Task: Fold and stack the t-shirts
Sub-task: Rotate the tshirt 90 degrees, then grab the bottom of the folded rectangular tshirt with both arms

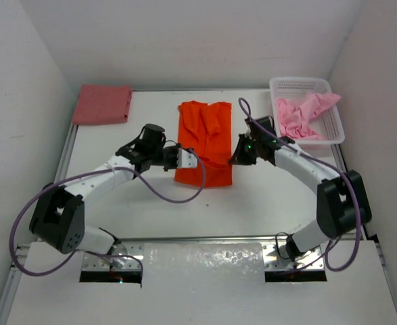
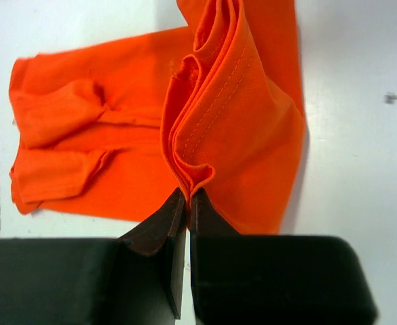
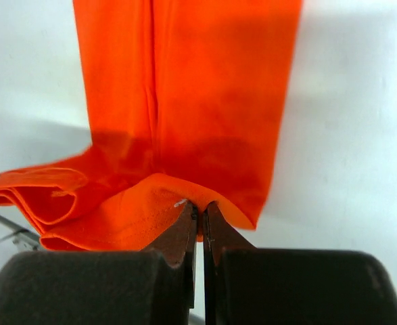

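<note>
shirts: three, one rose-red t-shirt (image 1: 103, 103), one orange t-shirt (image 1: 205, 135), one pink t-shirt (image 1: 303, 112) in the basket (image 1: 334, 125). left gripper (image 2: 187, 196) and right gripper (image 3: 199, 206) each pinch the orange t-shirt's edge tight.

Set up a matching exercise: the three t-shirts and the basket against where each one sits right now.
Things
1. dusty rose-red cloth t-shirt
2. bright orange cloth t-shirt
3. light pink cloth t-shirt
4. white perforated plastic basket

Places
A. crumpled inside the basket
B. far right corner of the white table
C. folded flat, far left corner
D. centre, pinched by the left claw and right claw, both shut

Pairs: 1-C, 2-D, 3-A, 4-B
</note>
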Tool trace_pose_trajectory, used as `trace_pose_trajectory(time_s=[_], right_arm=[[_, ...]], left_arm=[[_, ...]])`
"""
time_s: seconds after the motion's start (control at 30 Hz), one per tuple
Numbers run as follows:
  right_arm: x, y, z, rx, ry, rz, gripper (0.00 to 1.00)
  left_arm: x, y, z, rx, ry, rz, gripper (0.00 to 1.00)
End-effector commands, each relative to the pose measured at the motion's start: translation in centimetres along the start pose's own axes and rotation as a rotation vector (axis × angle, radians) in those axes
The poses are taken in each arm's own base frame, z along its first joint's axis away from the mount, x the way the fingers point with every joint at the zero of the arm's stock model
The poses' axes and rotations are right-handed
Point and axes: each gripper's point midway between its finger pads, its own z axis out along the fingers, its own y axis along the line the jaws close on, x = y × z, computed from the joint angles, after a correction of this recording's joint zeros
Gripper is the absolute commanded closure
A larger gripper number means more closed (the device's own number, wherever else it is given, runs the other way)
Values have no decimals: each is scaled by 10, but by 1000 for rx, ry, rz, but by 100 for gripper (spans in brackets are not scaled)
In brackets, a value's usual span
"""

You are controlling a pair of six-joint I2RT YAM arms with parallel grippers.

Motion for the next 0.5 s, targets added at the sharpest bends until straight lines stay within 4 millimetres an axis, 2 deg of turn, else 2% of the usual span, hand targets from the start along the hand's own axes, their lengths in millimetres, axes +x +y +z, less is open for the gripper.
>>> trace_pose_trajectory(time_s=[0.0, 0.1, 0.13, 0.27, 0.37, 0.4, 0.47], right_arm=[[-29, 5, 8, -18, -17, -31, 100], [-46, -1, 20, -3, -25, -10, 100], [-54, 0, 21, -7, -39, -11, 100], [-60, -4, 40, 2, -9, 1, 100], [-71, -10, 48, 15, -17, 25, 100], [-78, -11, 49, 18, -33, 29, 100], [-83, -17, 55, 39, -39, 30, 100]], left_arm=[[-6, 35, 2, -69, -40, -61, 100], [8, 56, 6, -120, -26, -104, 100], [13, 60, 6, -131, -21, -116, 100], [39, 69, 11, -155, 15, -126, 100], [51, 74, 18, -174, 29, -126, 100], [50, 83, 18, -203, 21, -108, 100], [55, 88, 24, -214, 21, -109, 100]])
